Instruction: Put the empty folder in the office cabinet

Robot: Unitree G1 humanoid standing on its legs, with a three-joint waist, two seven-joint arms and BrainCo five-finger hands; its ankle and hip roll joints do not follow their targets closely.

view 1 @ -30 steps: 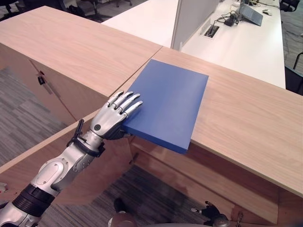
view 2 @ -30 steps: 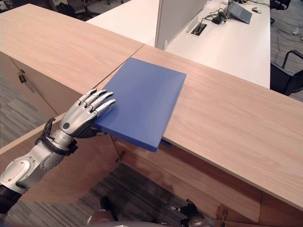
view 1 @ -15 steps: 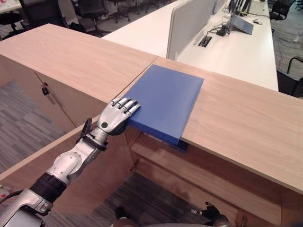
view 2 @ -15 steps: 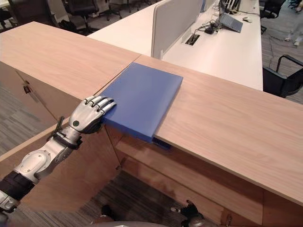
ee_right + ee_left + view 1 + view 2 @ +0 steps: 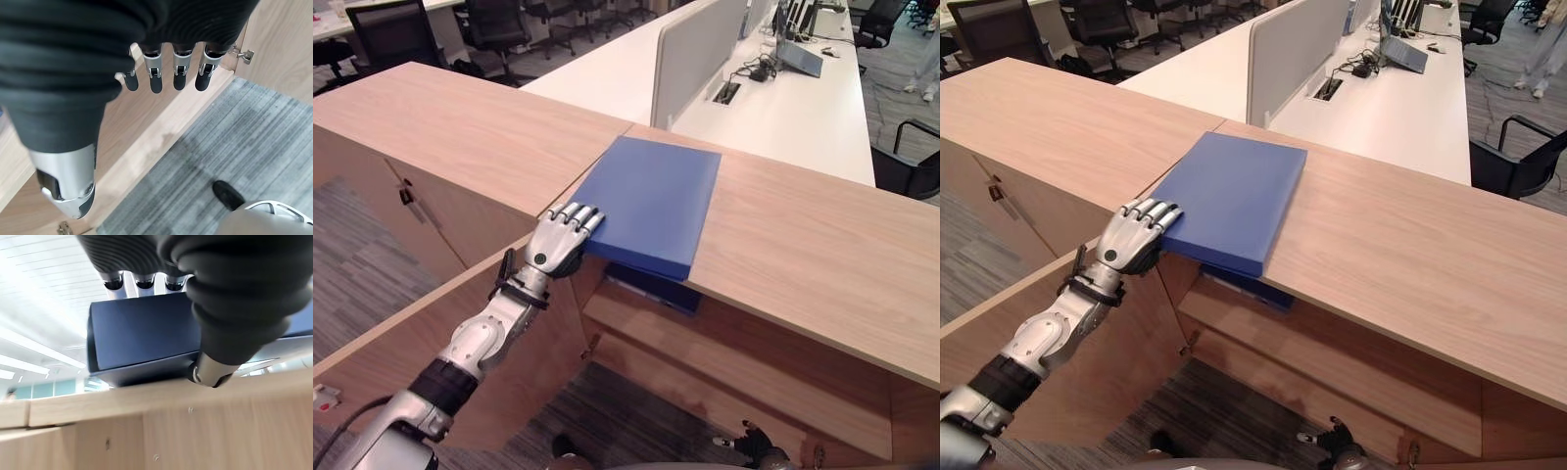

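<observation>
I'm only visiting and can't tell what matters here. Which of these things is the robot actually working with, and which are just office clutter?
Part of the job:
- blue folder, lying on the cabinet top
- left hand, gripping the folder's near edge
- wooden cabinet, with its open door

Just lying about:
- white desk with a grey divider
- laptop
- office chairs

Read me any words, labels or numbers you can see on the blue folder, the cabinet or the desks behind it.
None can be read.
Blue folder: plain cover, no label or print showing.
Cabinet top and open cabinet door: bare wood, no text.
Laptop on the white desk: too small to read anything.
</observation>
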